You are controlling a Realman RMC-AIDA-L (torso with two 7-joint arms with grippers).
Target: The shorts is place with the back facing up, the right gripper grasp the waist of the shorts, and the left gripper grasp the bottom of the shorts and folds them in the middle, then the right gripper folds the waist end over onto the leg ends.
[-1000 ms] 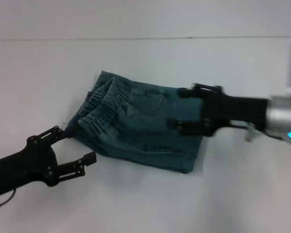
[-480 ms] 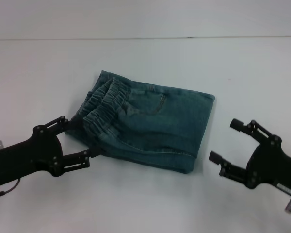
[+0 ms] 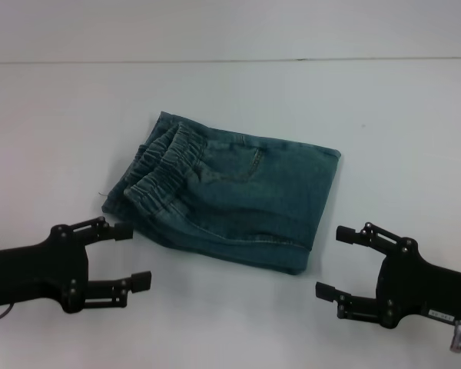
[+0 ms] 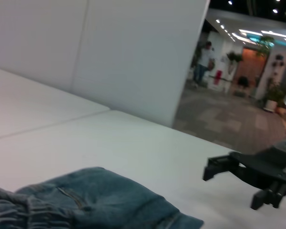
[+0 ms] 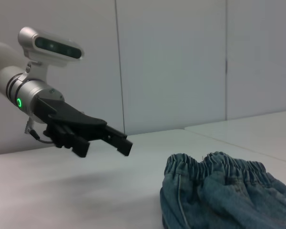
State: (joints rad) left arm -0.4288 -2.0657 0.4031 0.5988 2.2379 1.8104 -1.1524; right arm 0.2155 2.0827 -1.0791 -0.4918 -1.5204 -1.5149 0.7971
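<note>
The shorts (image 3: 227, 196) lie in the middle of the head view as a compact folded bundle on the white tabletop (image 3: 384, 115). The waist of the shorts (image 3: 163, 165), its gathered elastic band ruffled and doubled, sits at the bundle's left end on top of the layers. The smooth folded edge forms the right end toward the centre right of the frame. A back patch pocket (image 3: 242, 165) shows on the top layer, so the back of the garment faces up. The leg ends are not clearly visible; I judge they lie under the waist end, which would fit the last fold having been made.

The left gripper (image 3: 119, 256) sits at the lower left of the head view, at the bundle's near left corner. It is spread wide and holds nothing, with its upper fingertip hovering over the edge of the denim. The right gripper (image 3: 346, 264) sits at the lower right, near the bundle's right corner, and it too is wide open, empty and apart from the cloth.

Both grippers seem placed this way because the fabric has been let go and needs no more holding: they flank the bundle without touching it, so the stacked layers lie undisturbed. The folding looks essentially complete.

In the right wrist view the left gripper (image 5: 102, 138) hovers above the tabletop beside the ruffled waistband, with its green ring light (image 5: 19, 102) glowing.
</note>
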